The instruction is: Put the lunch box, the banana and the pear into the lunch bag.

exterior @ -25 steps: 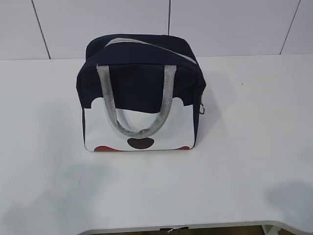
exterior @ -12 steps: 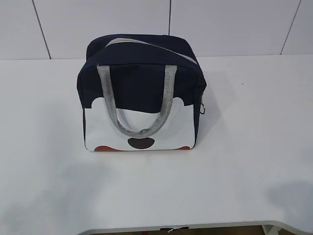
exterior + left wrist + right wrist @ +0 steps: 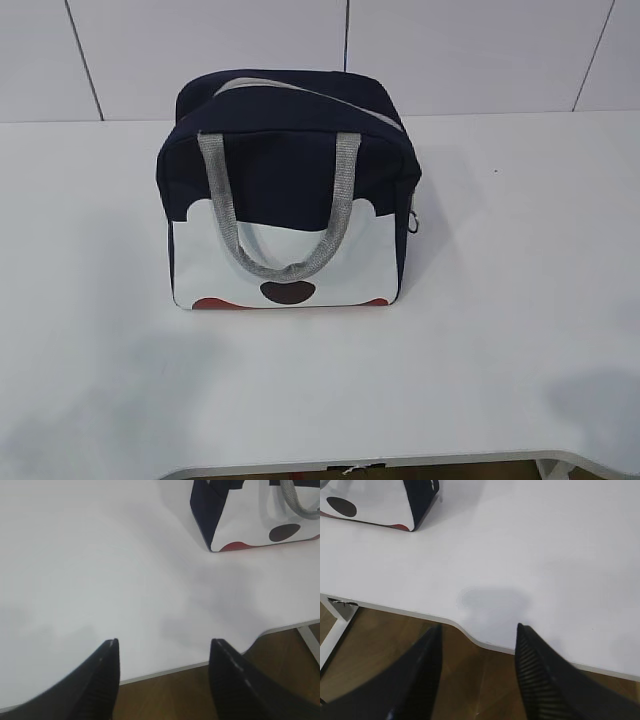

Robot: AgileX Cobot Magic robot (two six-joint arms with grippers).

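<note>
The lunch bag (image 3: 288, 195) stands zipped with no food in view, so packing looks finished, and the left gripper (image 3: 164, 652) and right gripper (image 3: 479, 635) hang half open and empty at the near table (image 3: 500, 330) edge.

The white table (image 3: 520, 300) carries the lunch bag (image 3: 285, 190) alone.

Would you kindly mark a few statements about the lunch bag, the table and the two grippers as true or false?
1. The lunch bag stands upright on the white table. True.
2. A banana lies beside the bag. False: no fruit is in view.
3. The left gripper holds the bag's handle. False: its jaws are open and empty, near the table edge.
4. The right gripper has open, empty jaws. True.
5. A grey handle hangs over the bag's white panel. True.
</note>
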